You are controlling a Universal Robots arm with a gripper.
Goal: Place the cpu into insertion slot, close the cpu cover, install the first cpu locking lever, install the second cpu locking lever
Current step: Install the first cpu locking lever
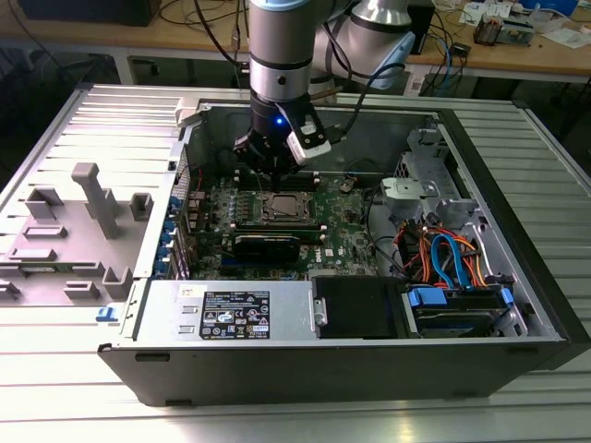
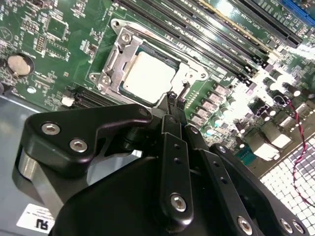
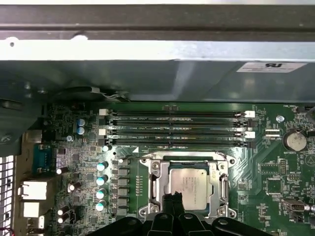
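The cpu (image 2: 147, 76) shows its silvery top and lies flat in the insertion slot (image 2: 197, 73) on the green board. The cpu cover (image 2: 120, 51) lies down around it as a metal frame. My gripper (image 2: 172, 98) hangs just above the socket's edge with its black fingers drawn together, and a thin metal rod sits close by the tips. In the first wrist view the gripper (image 3: 173, 197) overlaps the near edge of the cpu (image 3: 191, 187) and the cpu cover (image 3: 157, 179). In the exterior view the gripper (image 1: 271, 166) is inside the open case, above the cpu (image 1: 284, 208).
Long black memory slots (image 3: 177, 125) run beside the socket, and the case wall (image 3: 147, 54) rises behind them. A power supply (image 1: 231, 314) and a drive cage with coloured cables (image 1: 443, 258) fill the case's near side. Grey plastic parts (image 1: 92, 198) stand at the exterior view's left.
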